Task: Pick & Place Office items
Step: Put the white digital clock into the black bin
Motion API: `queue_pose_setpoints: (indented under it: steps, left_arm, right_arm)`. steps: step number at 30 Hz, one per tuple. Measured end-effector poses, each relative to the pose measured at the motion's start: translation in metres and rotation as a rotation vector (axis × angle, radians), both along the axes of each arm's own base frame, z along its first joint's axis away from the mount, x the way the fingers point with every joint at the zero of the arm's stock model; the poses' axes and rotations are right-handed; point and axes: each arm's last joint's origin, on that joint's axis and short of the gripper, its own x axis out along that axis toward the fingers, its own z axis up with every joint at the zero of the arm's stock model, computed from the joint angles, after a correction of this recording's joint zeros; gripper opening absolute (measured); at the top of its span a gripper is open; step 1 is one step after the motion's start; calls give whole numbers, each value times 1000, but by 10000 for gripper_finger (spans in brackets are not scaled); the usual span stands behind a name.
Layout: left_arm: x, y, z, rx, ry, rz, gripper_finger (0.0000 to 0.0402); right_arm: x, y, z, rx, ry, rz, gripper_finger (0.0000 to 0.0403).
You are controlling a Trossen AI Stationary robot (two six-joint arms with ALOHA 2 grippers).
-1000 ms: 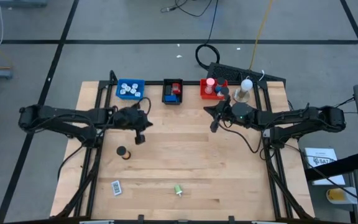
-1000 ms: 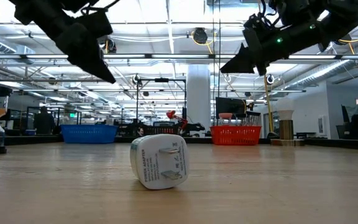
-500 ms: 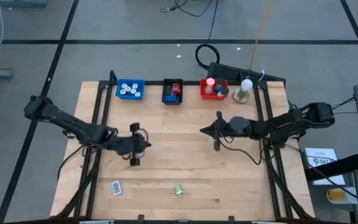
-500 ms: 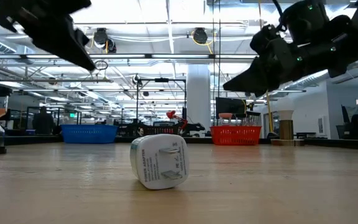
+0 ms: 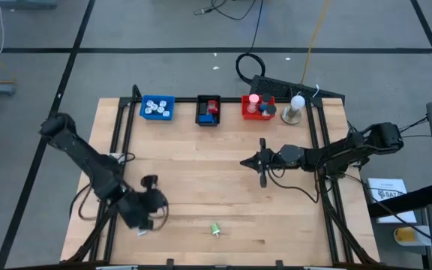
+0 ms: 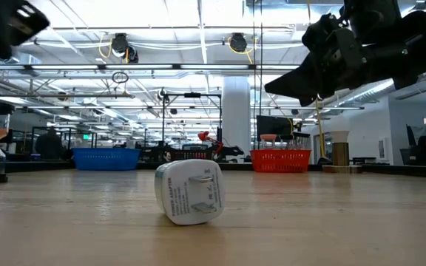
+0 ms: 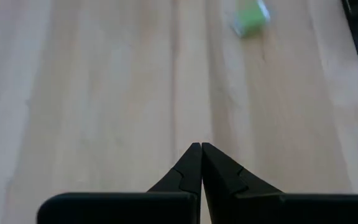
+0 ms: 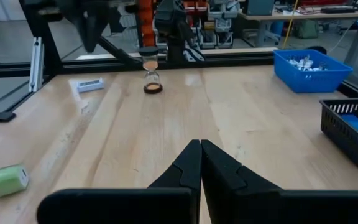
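Note:
Three loose items lie on the wooden table. A small hourglass-shaped item (image 5: 150, 182) (image 8: 149, 74) stands left of centre. A small white device with a display and a green and white plug adapter lie near the front edge. My left gripper (image 5: 154, 217) (image 7: 201, 149) hangs shut and empty above the near left part of the table, slanting down, well up and beside the white device. My right gripper (image 5: 244, 161) (image 8: 200, 144) (image 6: 268, 83) hovers shut and empty right of centre, pointing level toward the table's left.
A blue tray (image 5: 157, 107) (image 8: 309, 70), a black tray (image 5: 208, 110) (image 8: 353, 127) and a red tray (image 5: 257, 106) holding small items line the far edge. A white ball-topped stand (image 5: 296, 107) is to their right. Bare wood lies between the arms.
My left gripper has swung from the far left-centre of the table toward the near edge and the left, past the hourglass item, to near the small white device, staying shut. My right gripper has sunk a little, levelled out and shifted toward the table's near edge.

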Motion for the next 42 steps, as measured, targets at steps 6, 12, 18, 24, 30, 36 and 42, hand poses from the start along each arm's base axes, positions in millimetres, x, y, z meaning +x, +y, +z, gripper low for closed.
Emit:
queue_pose_setpoints:
  steps: [6,12,18,24,30,36,42]
  left_arm:
    - [-3,-42,-3,28,189,-29,22]
    - [-7,-71,-15,83,397,18,76]
    - [-17,-89,-34,141,588,7,167]
    - [-25,-99,-57,216,718,-79,254]
    - [-27,-104,-74,318,778,-256,304]
    - [-25,-104,-85,440,779,-379,312]
    - [-19,-102,-88,435,792,-378,275]
  right_arm:
    - [0,0,-1,0,6,0,0]
    - [0,0,-2,-1,22,0,0]
    - [-1,0,-3,-1,29,0,0]
    - [-1,0,-3,0,32,2,0]
    - [-1,0,-3,0,34,3,0]
    - [-1,0,-3,0,35,3,0]
    - [-1,0,-4,-1,38,3,0]
